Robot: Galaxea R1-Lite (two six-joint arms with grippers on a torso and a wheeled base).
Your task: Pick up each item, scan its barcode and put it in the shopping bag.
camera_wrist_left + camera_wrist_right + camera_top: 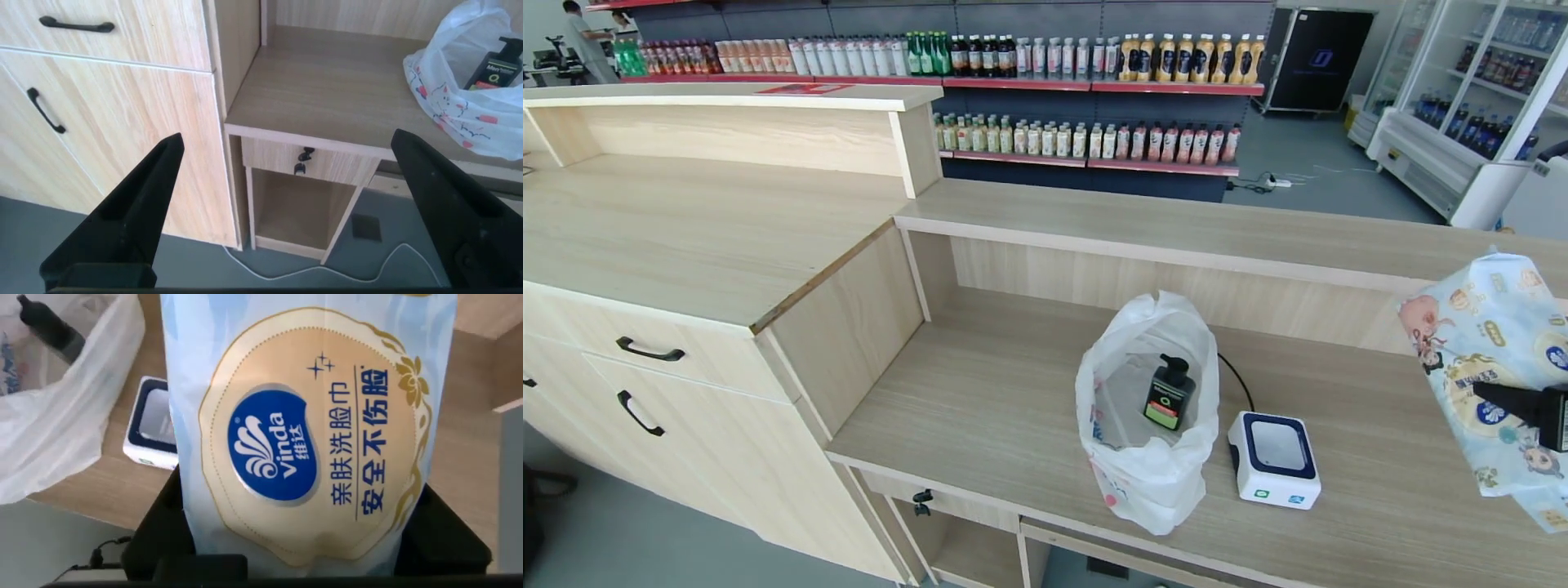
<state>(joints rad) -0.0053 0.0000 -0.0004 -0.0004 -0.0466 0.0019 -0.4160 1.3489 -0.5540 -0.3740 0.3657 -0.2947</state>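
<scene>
holding a soft tissue pack [1490, 351] in the right gripper [302, 547], up in the air to the right of the scanner [1274, 457] and well clear of the counter [980, 408]. its fingers [445, 539] pinch the pack from both sides around the middle. the left gripper [286, 139] is empty, fingers spread wide, held up by the cabinet [106, 122], away from the work.

risks as we see them:
- the pack is squashy and gripped around the middle, so we expect it may sag or slide out on a fast swing
- if the barcode faces away from the scanner window we get no read
- the shopping bag [1152, 482] is thin and floppy with a narrow mouth, and a bottle [1170, 394] already stands inside. the pack looks big against that opening, so it could catch the rim, drag the bag or knock the bottle over
- the scanner sits just beside the bag, with its cable [1235, 377] running behind, so a low pass could nudge either one

hard to tell: we see no barcode on the pack. the pack is cut off at the edge of the head view. we can't say how deep the fingers bite, or whether this one is scanned yet.
</scene>
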